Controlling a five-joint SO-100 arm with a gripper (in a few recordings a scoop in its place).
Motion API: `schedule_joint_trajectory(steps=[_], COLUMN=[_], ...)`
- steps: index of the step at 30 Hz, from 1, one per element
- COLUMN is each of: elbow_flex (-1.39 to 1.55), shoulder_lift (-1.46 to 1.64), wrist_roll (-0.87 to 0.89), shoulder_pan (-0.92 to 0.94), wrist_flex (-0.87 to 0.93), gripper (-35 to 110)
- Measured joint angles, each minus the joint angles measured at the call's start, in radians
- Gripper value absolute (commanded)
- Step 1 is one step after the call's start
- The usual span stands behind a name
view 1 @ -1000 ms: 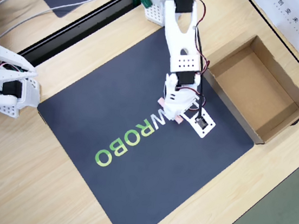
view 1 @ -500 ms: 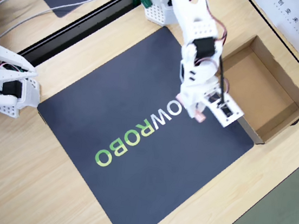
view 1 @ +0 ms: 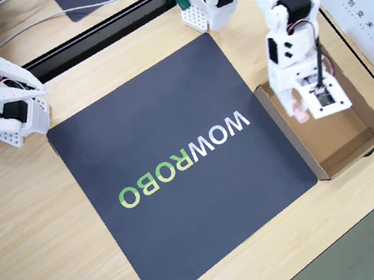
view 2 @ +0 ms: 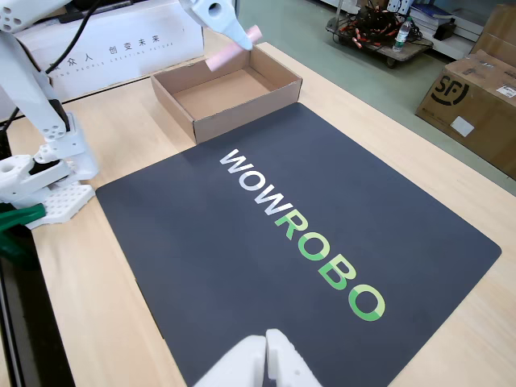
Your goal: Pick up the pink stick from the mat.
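One light wooden desk [view 1: 21, 215] carries the mat [view 1: 177, 111], a dark square printed WOWROBO that lies bare, with an open cardboard box [view 1: 350, 143] touching its edge. The white arm [view 1: 282, 29] reaches over that box. Its end effector [view 2: 234, 36] is closed on the pink stick [view 2: 230, 50], which hangs tilted in the air above the box's near wall in the fixed view; in the overhead view the stick [view 1: 301, 113] shows over the box floor.

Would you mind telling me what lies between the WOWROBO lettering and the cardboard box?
Only bare dark mat lies between the lettering and the box's near wall, as the overhead view shows.
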Motion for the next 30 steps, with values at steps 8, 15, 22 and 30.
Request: schedule_joint_trajectory(steps=[8, 15, 22, 30], elbow_flex=[0.114, 0.124, 0.124, 0.126], shoulder_lift=[0.006, -0.091, -0.198, -0.245], wrist_roll=[0.087, 0.106, 0.101, 0.087], shoulder_pan=[-0.130, -0.219, -0.230, -0.235], wrist_flex=[-0.003, -0.031, -0.095, -0.121], gripper=[0, 0, 0, 0])
